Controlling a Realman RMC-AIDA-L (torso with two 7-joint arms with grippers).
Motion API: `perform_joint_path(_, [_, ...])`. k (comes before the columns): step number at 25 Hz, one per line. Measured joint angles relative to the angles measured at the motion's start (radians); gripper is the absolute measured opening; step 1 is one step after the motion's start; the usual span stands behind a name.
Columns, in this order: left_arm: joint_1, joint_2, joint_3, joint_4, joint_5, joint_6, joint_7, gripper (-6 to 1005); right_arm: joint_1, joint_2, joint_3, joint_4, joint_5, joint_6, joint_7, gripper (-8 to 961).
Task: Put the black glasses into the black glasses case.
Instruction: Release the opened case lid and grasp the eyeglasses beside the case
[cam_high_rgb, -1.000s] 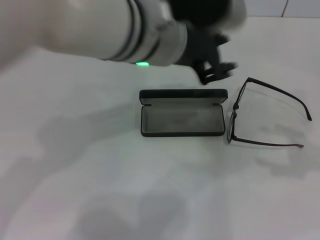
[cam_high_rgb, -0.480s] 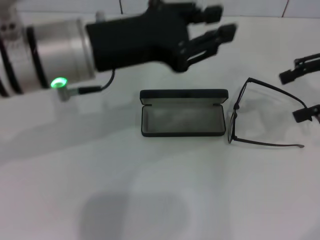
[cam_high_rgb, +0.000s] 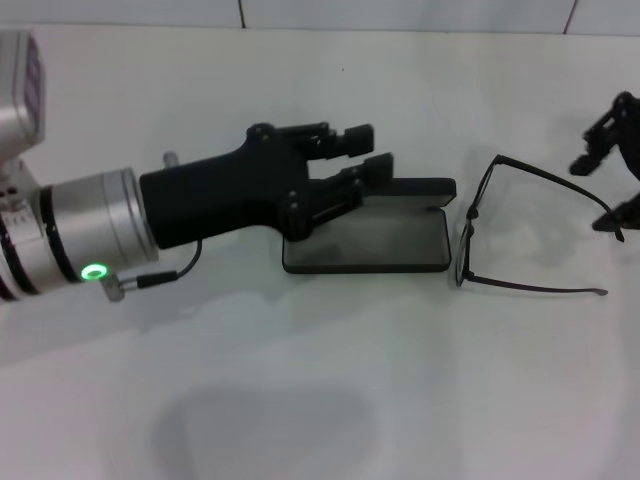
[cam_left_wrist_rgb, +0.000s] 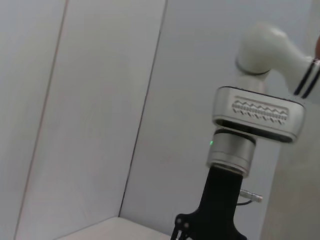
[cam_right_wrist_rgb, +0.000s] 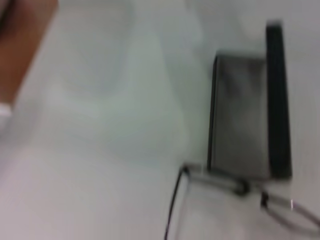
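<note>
Head view. The black glasses lie unfolded on the white bench, just beside the right end of the black glasses case. The lens front faces the case end; the two slim temple arms run away from it toward the robot's right. The case lies open, its long axis across the view, lid raised at the far side, grey lining exposed. The left tool hangs over the left half of the case, fingers extended and a narrow gap between them, holding nothing. The right tool stands at the right edge near the far temple tip, fingers spread wide, empty. The right tool is judged the nearer one to the glasses; the coming pick turns on closing across a thin temple or the front.

Left wrist view. Only a wall, a corner of the bench and the other arm with its black gripper show; neither task item appears.

Right wrist view. The case shows as a rigid matte black shell with rounded corners and soft grey lining. The glasses lie just beside its near end: thin wire-like frame, clear lenses, little surface to grip.
</note>
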Motion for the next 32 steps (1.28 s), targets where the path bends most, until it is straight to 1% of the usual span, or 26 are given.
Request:
perform_joint_path(1, [-0.002,0.0,-0.004,-0.025,-0.005,0.004,0.013,365,0.006,0.034,0.011,-0.028,-0.078,-0.014,0.001,683])
perform_joint_path(2, [-0.002,0.0,-0.005,-0.042,-0.012,0.007,0.029,365,0.012,0.063,0.009,-0.043,-0.145,-0.022,0.002,668])
perform_joint_path(3, [0.002,0.0,-0.006,-0.056,-0.019,0.01,0.044,365,0.016,0.084,0.004,-0.049,-0.188,-0.024,0.003,653])
perform_joint_path(5, [0.014,-0.001,-0.006,-0.08,-0.034,0.021,0.076,365,0.023,0.121,-0.016,-0.05,-0.261,-0.011,0.003,638])
perform_joint_path(7, [0.026,-0.001,-0.006,-0.105,-0.051,0.039,0.107,365,0.026,0.141,-0.045,-0.052,-0.287,0.016,0.002,637])
perform_joint_path(8, [0.026,-0.001,-0.006,-0.105,-0.051,0.039,0.107,365,0.027,0.146,-0.061,-0.055,-0.292,0.029,0.002,637])
perform_joint_path(11, [0.035,0.0,-0.013,-0.155,-0.07,0.061,0.144,365,0.023,0.151,-0.101,-0.087,-0.291,0.043,0.006,636])
perform_joint_path(14, [0.036,0.0,-0.02,-0.175,-0.071,0.069,0.154,365,0.025,0.154,-0.126,-0.117,-0.288,0.057,0.012,635])
perform_joint_path(19, [0.028,0.001,-0.027,-0.186,-0.072,0.073,0.164,366,0.033,0.155,-0.187,-0.128,-0.288,0.146,0.006,635])
perform_joint_path(20, [0.026,0.001,-0.028,-0.188,-0.072,0.073,0.164,366,0.033,0.155,-0.187,-0.128,-0.288,0.146,0.006,635])
perform_joint_path(21, [0.023,0.001,-0.028,-0.191,-0.072,0.073,0.164,366,0.035,0.155,-0.203,-0.125,-0.288,0.165,0.005,634])
perform_joint_path(22, [0.022,0.001,-0.029,-0.192,-0.072,0.072,0.164,366,0.042,0.156,-0.243,-0.114,-0.288,0.206,0.004,634])
perform_joint_path(25, [0.02,0.001,-0.046,-0.197,-0.073,0.069,0.166,366,0.05,0.16,-0.297,-0.088,-0.288,0.265,-0.008,634])
perform_joint_path(29, [0.015,0.0,-0.062,-0.233,-0.092,0.072,0.193,366,0.071,0.163,-0.343,-0.033,-0.283,0.329,-0.03,634])
perform_joint_path(32, [0.007,0.001,-0.066,-0.267,-0.108,0.073,0.218,366,0.087,0.166,-0.36,0.007,-0.266,0.361,-0.058,634])
